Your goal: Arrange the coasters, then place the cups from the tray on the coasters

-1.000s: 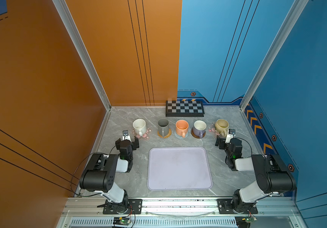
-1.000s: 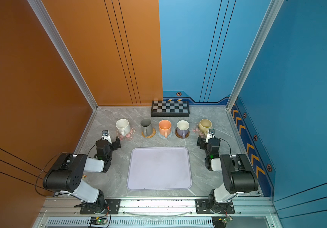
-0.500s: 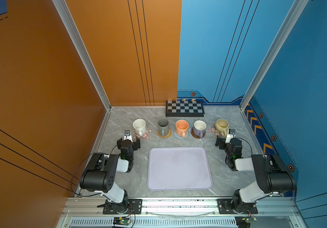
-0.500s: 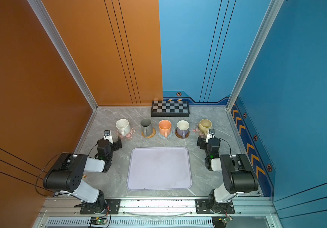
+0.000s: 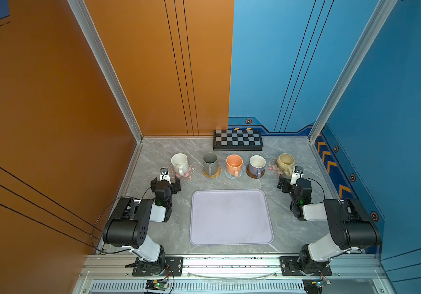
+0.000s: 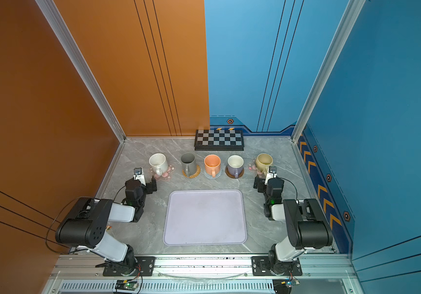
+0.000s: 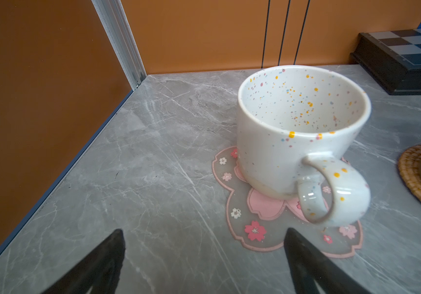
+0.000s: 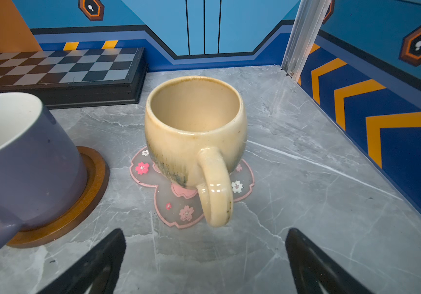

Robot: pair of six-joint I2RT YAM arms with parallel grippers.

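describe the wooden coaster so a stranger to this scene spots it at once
Start at the checkerboard; five mugs stand in a row in front of it. The fourth from the left, the lavender mug, sits on the wooden coaster: the only dark brown disc there.

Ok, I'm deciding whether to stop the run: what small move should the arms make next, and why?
Probably back the left gripper and right gripper away. The tray is bare, all five cups stand on coasters, the speckled cup and beige cup included, and both grippers are open, holding nothing.
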